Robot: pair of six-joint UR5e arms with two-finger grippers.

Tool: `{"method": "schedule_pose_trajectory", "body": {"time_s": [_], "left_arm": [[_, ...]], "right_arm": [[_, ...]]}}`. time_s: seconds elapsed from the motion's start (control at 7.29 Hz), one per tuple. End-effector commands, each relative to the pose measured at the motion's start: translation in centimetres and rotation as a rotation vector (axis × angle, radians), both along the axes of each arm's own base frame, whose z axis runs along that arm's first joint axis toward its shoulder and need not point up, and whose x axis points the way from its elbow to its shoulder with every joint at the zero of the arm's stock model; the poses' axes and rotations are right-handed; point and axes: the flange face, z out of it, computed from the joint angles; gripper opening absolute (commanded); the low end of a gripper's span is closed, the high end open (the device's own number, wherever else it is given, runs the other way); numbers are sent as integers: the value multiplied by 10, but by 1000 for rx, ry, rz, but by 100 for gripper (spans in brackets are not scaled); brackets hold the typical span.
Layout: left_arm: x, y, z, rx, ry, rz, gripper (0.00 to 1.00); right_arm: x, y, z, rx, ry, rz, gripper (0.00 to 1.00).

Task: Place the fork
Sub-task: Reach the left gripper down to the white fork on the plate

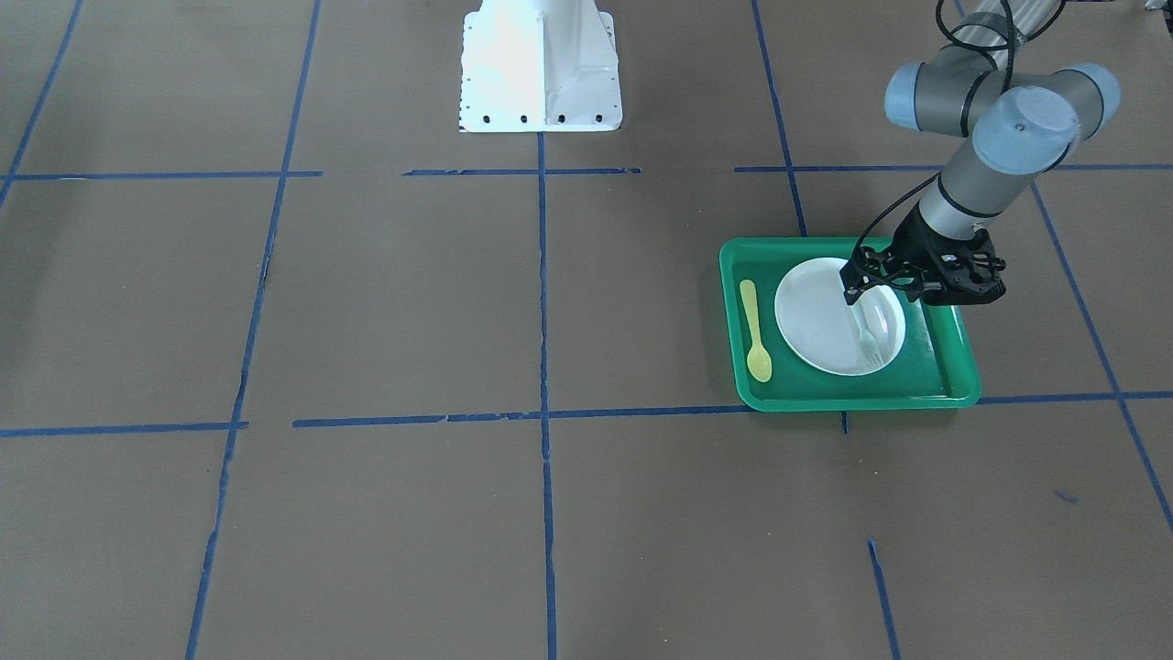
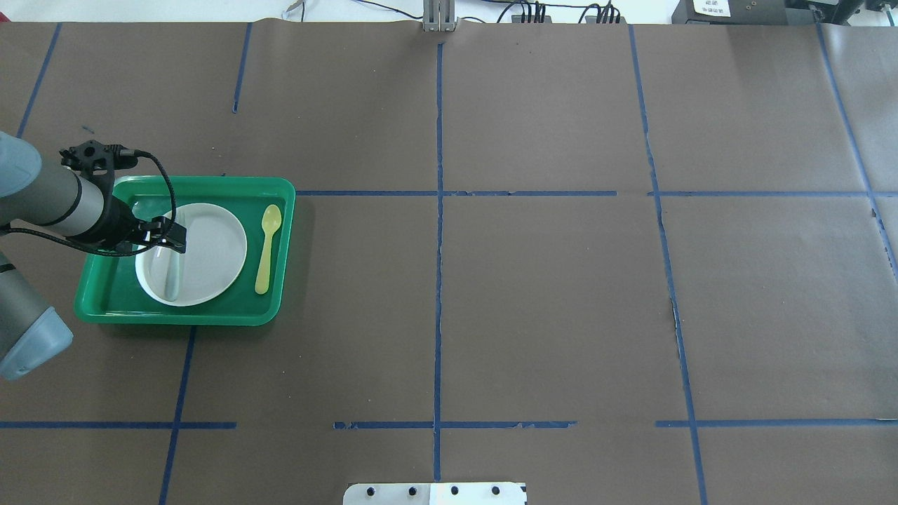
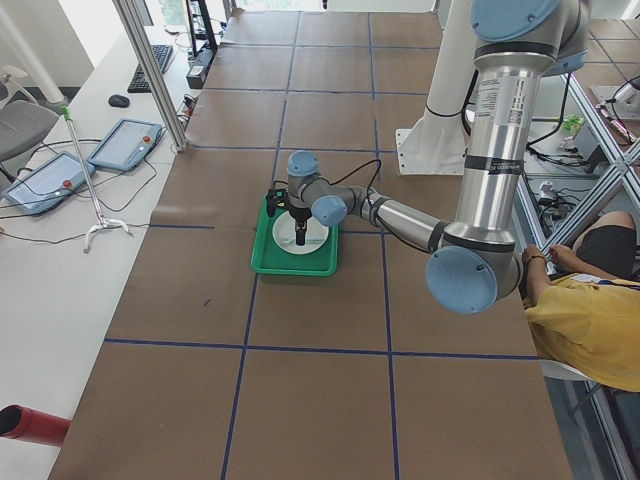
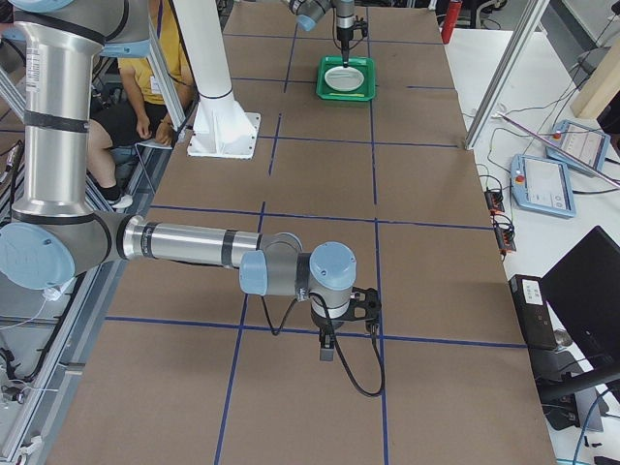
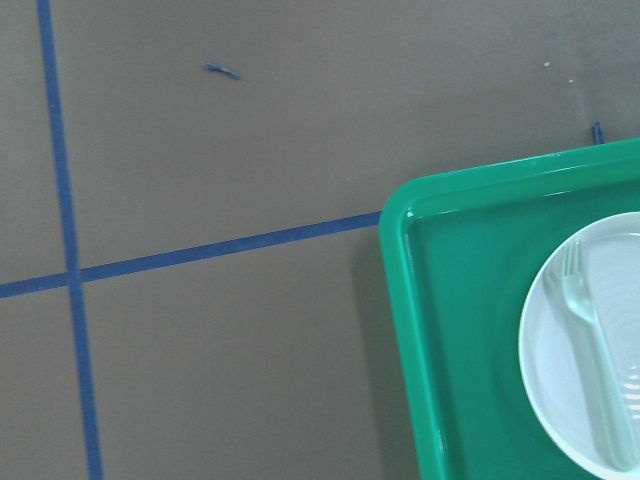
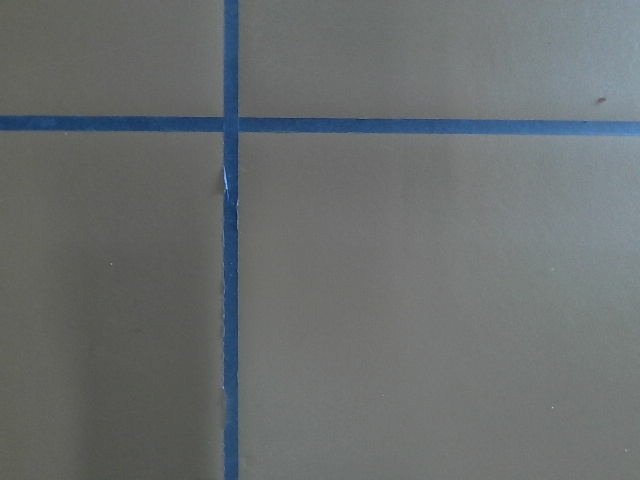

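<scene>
Okay, fork (image 1: 871,337) lies flat on white plate (image 1: 816,321) in green tray (image 1: 944,394) on bench (image 1: 458,302), yellow spoon (image 1: 756,335) beside plate. Left fingers (image 1: 852,286) hover over plate near fork's handle end; apart or together, cannot tell. Right fingers (image 4: 327,349) over bench, well apart from tray, state also unclear.

Bright even indoor light, white robot base (image 1: 541,64) blown out, soft faint shadow beside green tray (image 5: 460,330), wrist views slightly soft.
</scene>
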Motion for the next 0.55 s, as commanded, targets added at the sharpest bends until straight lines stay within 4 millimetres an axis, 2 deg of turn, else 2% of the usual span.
{"method": "schedule_pose_trajectory", "body": {"time_s": [0.0, 0.27, 0.41], "left_arm": [[23, 3, 15, -30, -23, 20, 86], [28, 7, 16, -28, -24, 34, 78], [28, 7, 15, -27, -22, 38, 61]], "right_arm": [[0, 0, 0, -1, 1, 1, 100], [0, 0, 0, -1, 0, 0, 100], [0, 0, 0, -1, 1, 1, 100]]}}
